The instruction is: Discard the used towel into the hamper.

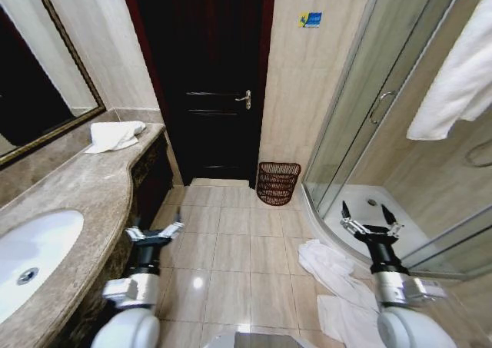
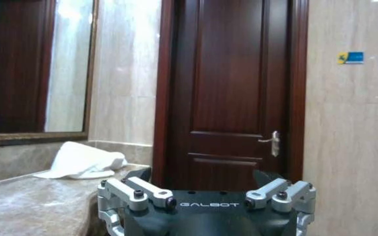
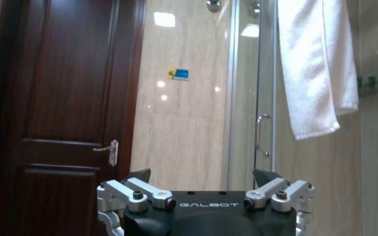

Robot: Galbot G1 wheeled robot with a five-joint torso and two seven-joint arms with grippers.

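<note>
The hamper (image 1: 278, 183), a round red-brown ribbed basket, is seen on the floor beside the door (image 1: 207, 79); a crumpled white towel (image 1: 332, 267) is partly hidden behind the right tool (image 1: 370, 217); both the right and left tool (image 1: 154, 231) are held wide open, empty.

A dark red-brown ribbed hamper (image 1: 278, 183) stands by beige tiles (image 1: 231, 244), white towels (image 1: 332, 275) and a dark door (image 1: 207, 79).
</note>
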